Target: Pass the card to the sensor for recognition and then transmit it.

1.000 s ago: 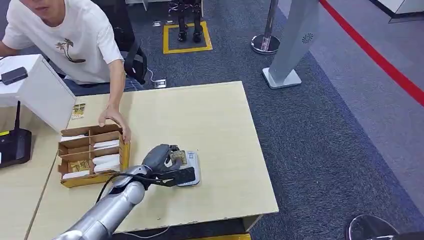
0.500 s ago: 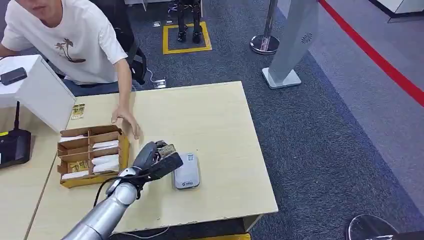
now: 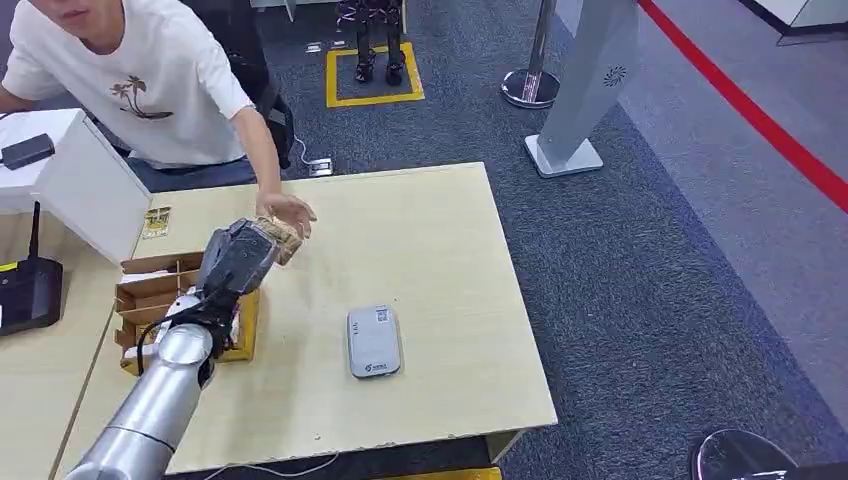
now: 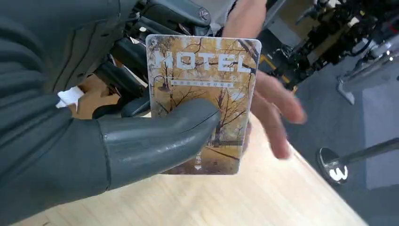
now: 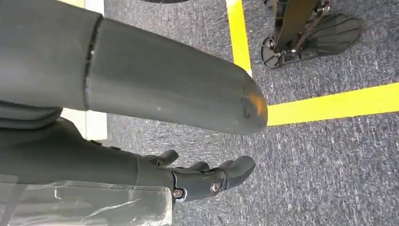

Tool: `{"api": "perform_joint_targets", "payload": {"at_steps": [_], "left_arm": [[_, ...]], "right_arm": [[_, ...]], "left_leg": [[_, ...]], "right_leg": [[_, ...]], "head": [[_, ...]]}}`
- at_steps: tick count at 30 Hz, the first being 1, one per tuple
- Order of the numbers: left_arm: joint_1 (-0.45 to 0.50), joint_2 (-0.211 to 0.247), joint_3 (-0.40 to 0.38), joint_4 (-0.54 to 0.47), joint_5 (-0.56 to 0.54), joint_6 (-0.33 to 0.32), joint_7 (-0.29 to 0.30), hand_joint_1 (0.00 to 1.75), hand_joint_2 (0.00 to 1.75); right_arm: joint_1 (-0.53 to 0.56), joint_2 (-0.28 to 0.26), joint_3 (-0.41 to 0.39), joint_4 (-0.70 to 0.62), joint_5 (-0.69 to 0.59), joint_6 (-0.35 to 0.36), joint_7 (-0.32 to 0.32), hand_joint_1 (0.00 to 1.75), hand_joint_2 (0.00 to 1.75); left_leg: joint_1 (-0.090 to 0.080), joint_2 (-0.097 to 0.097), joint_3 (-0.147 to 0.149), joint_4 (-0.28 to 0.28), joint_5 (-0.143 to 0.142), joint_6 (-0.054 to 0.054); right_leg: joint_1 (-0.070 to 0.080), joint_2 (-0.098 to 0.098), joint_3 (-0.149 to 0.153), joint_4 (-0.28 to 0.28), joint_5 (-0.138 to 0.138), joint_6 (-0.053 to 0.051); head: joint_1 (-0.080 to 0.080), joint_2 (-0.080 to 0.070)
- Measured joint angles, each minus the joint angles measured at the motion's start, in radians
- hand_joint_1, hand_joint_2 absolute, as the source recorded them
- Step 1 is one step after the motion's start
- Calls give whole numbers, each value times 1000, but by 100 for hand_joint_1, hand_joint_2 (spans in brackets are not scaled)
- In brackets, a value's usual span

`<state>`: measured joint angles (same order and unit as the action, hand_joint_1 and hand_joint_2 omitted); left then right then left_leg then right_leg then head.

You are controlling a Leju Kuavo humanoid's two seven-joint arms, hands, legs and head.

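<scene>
**So, card's up off the table and right by the person's palm**

Okay, from the head view the left hand is raised over the table, up at about 10 o'clock from the grey sensor, which lies flat on the wood, well apart from the hand. You can just make out a sliver of the card at the fingertips, and a person's hand sits palm-up just beside it, at roughly 1 o'clock from the robot's hand. Whether they actually touch, can't tell from up there. The cardboard organizer box with its compartments sits under the forearm near the table's left edge.

The left wrist view is where you get the good stuff: the card is upright, printed with "HOTEL" over an autumn tree scene, and the thick grey thumb is pressed across its face, pinching it against the darker fingers behind. The person's hand is right behind the card, fingers blurred.

Over in the right wrist view, the right hand hangs above grey carpet with yellow floor tape at about 2 o'clock from it. Its fingers are loosely bent and apart, nothing in them.
</scene>
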<state>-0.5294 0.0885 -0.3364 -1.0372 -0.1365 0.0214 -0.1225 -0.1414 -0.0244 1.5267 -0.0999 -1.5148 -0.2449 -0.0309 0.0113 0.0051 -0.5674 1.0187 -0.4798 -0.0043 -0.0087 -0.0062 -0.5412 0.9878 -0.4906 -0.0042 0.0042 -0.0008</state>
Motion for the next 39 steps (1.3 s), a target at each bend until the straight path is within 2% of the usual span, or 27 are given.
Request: {"api": "perform_joint_targets", "payload": {"at_steps": [5, 10, 11, 17, 18, 19, 20, 29, 36, 37, 39], "left_arm": [[2, 2, 22, -14, 12, 15, -11, 175, 175], [35, 2, 55, -32, -27, 168, -59, 175, 175], [43, 2, 61, -32, -31, 182, -61, 175, 175], [87, 7, 98, -34, -35, 193, -70, 175, 175], [91, 8, 102, -34, -35, 193, -71, 0, 175], [94, 9, 107, -34, -35, 193, -72, 0, 175], [96, 10, 110, -34, -35, 193, -74, 0, 0], [104, 28, 125, -73, -52, 177, -77, 0, 0], [52, 59, 125, -95, -130, 159, -18, 0, 0], [44, 64, 125, -95, -133, 158, -16, 0, 175], [32, 69, 124, -96, -162, 150, 5, 0, 175]], "right_arm": [[0, 1, 2, -1, 0, 0, 0, 0, 175], [3, 5, 2, -1, -1, -1, 0, 0, 175], [3, 6, 2, -1, -1, -1, 0, 0, 175], [4, 11, 3, -1, -1, -4, 3, 0, 175], [4, 12, 3, -1, -1, -5, 3, 0, 175], [4, 12, 3, -1, -1, -5, 3, 0, 175], [4, 13, 3, -1, -1, -5, 3, 0, 175], [5, 16, 3, -1, -2, 1, 9, 0, 175], [5, 16, 5, -1, -2, 4, 10, 0, 175], [5, 16, 6, -1, -2, 4, 10, 0, 175], [5, 16, 7, -1, -2, 6, 10, 0, 175]], "left_leg": [[0, 0, 0, 0, 0, 0], [0, 1, 0, 0, 0, 0], [0, 1, 0, 0, 0, 0], [0, 1, -1, 0, -1, 0], [0, 1, -1, 0, -1, 0], [0, 1, -1, 0, -1, 0], [0, 1, -1, 0, -1, 0], [0, 0, -1, 0, 0, 0], [0, 0, -1, 0, 0, 0], [0, 0, -1, 0, 0, 0], [0, 0, -1, 0, 0, 0]], "right_leg": [[0, 0, 0, 0, 0, 0], [0, 1, 0, 0, 0, 0], [0, 0, -1, 0, 0, 0], [0, 0, -2, 0, -1, 0], [0, 0, -2, 0, -1, 0], [0, 0, -2, 0, -1, 0], [0, 0, -2, 0, -1, 0], [0, 0, -2, 0, 0, 0], [0, 0, -2, 0, 0, 0], [0, 0, -2, 0, 0, 0], [0, 0, -2, 0, 0, 0]], "head": [[0, 0], [0, 0], [0, 0], [0, 0], [0, 0], [0, 0], [0, 0], [0, 0], [0, 0], [0, 0], [0, 0]]}}
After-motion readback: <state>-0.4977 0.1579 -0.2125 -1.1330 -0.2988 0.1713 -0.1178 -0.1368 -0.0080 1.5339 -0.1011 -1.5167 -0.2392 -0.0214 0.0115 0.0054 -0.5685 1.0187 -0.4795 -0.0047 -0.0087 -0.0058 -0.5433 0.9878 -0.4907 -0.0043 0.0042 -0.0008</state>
